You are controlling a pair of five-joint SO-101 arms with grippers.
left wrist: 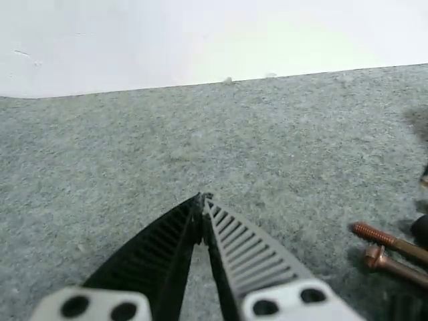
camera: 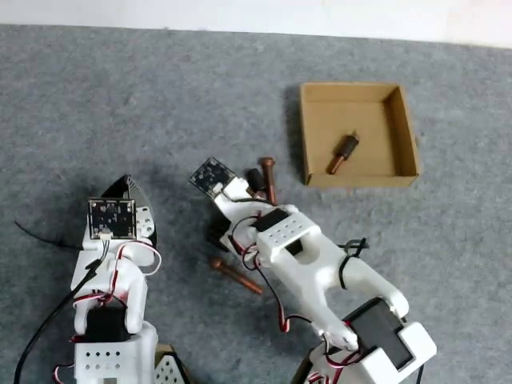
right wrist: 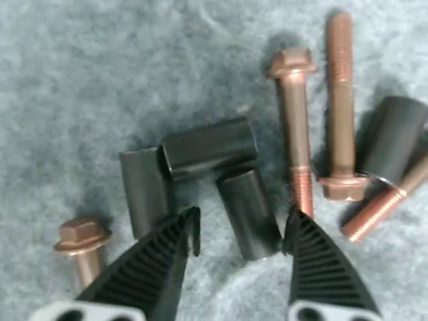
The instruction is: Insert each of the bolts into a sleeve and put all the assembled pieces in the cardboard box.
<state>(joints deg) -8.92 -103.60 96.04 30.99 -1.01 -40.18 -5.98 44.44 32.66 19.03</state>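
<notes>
Straddling a black sleeve (right wrist: 249, 214), right gripper (right wrist: 244, 219) fingers (right wrist: 150, 264) wide, left gripper (left wrist: 202, 200) fingers (left wrist: 244, 244) pressed together over counter (left wrist: 134, 154), assembled piece (camera: 344, 152) in cardboard box (camera: 310, 136)

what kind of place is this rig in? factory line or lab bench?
Probably a lab or hobby bench, not a line: grey carpet-like tabletop, small white arms with bare wiring, loose bolts and a cardboard box.

The right gripper (right wrist: 242, 231) hangs open over the grey mat (right wrist: 100, 80), one dark sleeve (right wrist: 249, 212) between its jaws, two more sleeves (right wrist: 208, 147) just beyond the tips, a copper bolt (right wrist: 294, 134) ending at one jaw's tip, and another bolt (right wrist: 83, 244) outside the other jaw.
</notes>
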